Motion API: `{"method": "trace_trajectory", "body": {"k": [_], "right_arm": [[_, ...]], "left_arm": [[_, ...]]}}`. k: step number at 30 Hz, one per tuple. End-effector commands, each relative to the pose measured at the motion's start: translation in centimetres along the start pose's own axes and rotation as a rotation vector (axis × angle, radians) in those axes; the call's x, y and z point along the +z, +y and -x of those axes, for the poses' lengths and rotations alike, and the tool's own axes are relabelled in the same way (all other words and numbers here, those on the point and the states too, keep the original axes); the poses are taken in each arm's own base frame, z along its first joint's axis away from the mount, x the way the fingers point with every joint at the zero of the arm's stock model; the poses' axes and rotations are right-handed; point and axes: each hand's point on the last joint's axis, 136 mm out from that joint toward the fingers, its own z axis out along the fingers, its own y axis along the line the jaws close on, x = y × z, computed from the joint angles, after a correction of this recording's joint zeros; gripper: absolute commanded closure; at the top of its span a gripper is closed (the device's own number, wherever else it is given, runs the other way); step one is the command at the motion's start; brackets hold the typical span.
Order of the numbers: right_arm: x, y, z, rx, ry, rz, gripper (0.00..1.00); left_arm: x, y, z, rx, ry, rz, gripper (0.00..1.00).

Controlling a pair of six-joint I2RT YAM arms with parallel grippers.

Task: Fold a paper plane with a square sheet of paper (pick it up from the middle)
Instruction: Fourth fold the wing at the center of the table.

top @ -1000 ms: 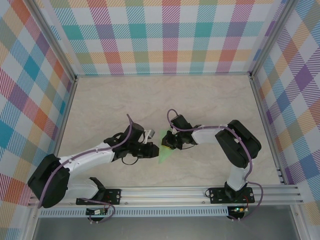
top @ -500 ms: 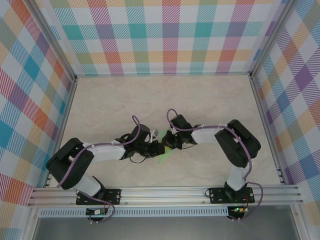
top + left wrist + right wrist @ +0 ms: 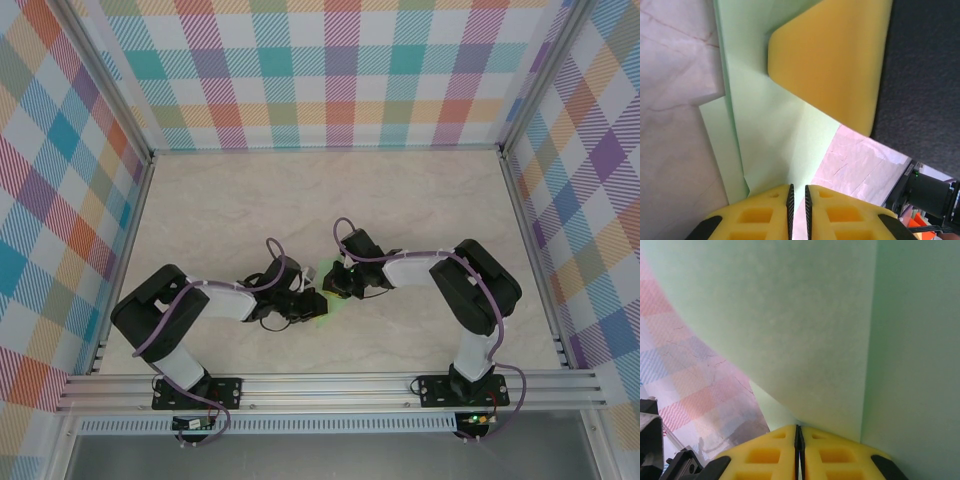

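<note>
Near the table's (image 3: 420,200) front middle lay one sheet of paper (image 3: 772,150), pale green, part folded, its layers overlapping. Left gripper (image 3: 798,212): jaws all but together, over the paper's lower edge. Right gripper (image 3: 798,450): jaws pressed tight on a fold, with the paper rising beyond them. Likely purpose: the right gripper's pinch steadied the sheet for creasing.

sheet of paper (image 3: 326,309) (image 3: 770,140) (image 3: 790,315) | pale green, plain, thin | partly folded: overlapped layers and a straight crease are seen | placed at the front middle of the surface (image 3: 300,200) | pinched by right pincer (image 3: 798,429)
</note>
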Motion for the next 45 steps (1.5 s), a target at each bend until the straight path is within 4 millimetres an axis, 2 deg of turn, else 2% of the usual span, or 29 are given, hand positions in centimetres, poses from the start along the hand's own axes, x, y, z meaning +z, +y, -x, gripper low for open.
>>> {"method": "trace_trajectory", "body": {"k": [1, 3, 11, 16, 19, 22, 24, 30, 34, 37, 45], "right_arm": [[1.4, -6.4, -1.8, 0.09, 0.045, -0.215, 0.87], [1.4, -6.5, -1.8, 0.091, 0.044, -0.219, 0.87], [1.4, -6.7, -1.9, 0.095, 0.046, -0.231, 0.87], [1.4, -6.7, -1.9, 0.097, 0.044, -0.232, 0.87], [1.3, -6.7, -1.9, 0.096, 0.046, -0.234, 0.87], [1.4, -6.8, -2.0, 0.096, 0.049, -0.236, 0.87], [1.3, -6.8, -2.0, 0.096, 0.049, -0.235, 0.87], [1.3, -6.7, -1.9, 0.096, 0.047, -0.236, 0.87], [1.3, -6.7, -1.9, 0.094, 0.048, -0.238, 0.87], [1.3, -6.6, -1.9, 0.095, 0.049, -0.238, 0.87], [1.3, -6.7, -1.9, 0.096, 0.052, -0.24, 0.87]], "left_arm": [[-0.5, 6.2, -5.0, -0.1, 0.14, 0.19, 0.84], [-0.9, 6.7, -5.8, -0.095, 0.165, 0.208, 0.85], [-1.7, 5.5, -7.1, -0.05, 0.229, 0.189, 0.84], [-2.9, 6.6, -7.3, -0.041, 0.238, 0.292, 0.84], [-3.6, 6.4, -7.5, -0.029, 0.233, 0.301, 0.84], [-4.1, 5.4, -7.4, -0.008, 0.23, 0.275, 0.84], [-4.4, 3.9, -6.6, 0.021, 0.195, 0.228, 0.85], [-5.6, -1.7, -2.5, 0.051, -0.008, 0.07, 0.83], [-4.9, -4.0, -0.9, 0.031, -0.05, -0.025, 0.79], [-3.8, -4.7, 0.0, 0.012, -0.056, -0.064, 0.78], [-0.8, -4.0, -0.2, -0.012, 0.006, -0.086, 0.74]]}}
